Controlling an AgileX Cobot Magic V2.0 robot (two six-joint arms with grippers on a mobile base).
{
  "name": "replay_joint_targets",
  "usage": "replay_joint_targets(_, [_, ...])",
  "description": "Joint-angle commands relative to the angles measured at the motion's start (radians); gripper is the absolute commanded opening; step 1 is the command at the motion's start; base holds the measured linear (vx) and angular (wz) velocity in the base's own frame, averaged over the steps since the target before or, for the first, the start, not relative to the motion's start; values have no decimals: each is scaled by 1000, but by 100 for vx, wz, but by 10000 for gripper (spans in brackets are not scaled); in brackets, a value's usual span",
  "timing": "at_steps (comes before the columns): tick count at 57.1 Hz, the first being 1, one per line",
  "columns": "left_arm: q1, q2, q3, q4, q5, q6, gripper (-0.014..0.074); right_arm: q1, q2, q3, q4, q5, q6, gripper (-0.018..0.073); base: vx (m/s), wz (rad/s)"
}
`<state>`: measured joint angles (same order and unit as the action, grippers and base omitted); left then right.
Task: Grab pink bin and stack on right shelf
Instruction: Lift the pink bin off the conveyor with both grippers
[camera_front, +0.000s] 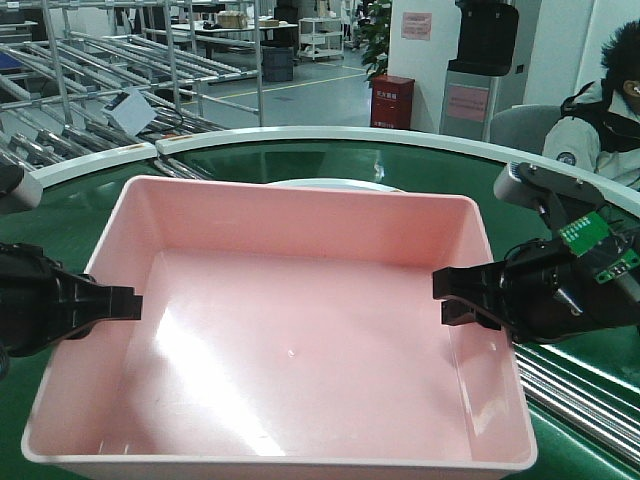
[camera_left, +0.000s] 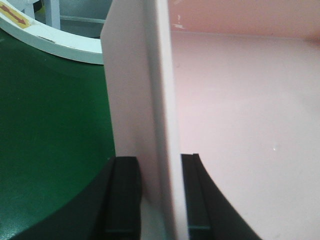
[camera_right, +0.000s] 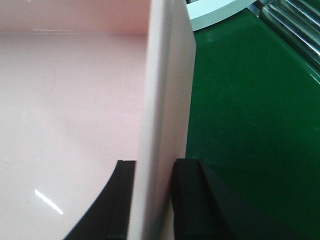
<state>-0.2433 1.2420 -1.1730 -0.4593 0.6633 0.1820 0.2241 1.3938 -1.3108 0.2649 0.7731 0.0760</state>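
Note:
The pink bin (camera_front: 290, 330) fills the middle of the front view, empty, over the green belt. My left gripper (camera_front: 132, 303) is shut on its left wall, one finger inside and one outside. In the left wrist view the bin's wall (camera_left: 150, 100) stands between the left gripper (camera_left: 159, 167) jaws. My right gripper (camera_front: 447, 297) is shut on the right wall in the same way. The right wrist view shows that wall (camera_right: 167, 90) pinched in the right gripper (camera_right: 156, 170). The right shelf is out of view.
A green belt (camera_front: 500, 190) with a curved white border (camera_front: 400, 138) lies under and around the bin. Metal roller racks (camera_front: 90, 70) stand at the back left, and steel rails (camera_front: 580, 395) run at lower right. A person in a grey jacket (camera_front: 600, 120) sits at far right.

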Motion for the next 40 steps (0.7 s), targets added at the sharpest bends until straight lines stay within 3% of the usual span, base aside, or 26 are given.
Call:
replay_joint_targets(1, [-1, -45, -37, -51, -80, -1, -2, -16, -27, -30, -31, -88, 13, -8, 0, 0])
replay_joint_targets(40, [-1, -45, -37, -51, -80, -1, -2, -16, -27, -30, -31, -88, 13, -8, 0, 1])
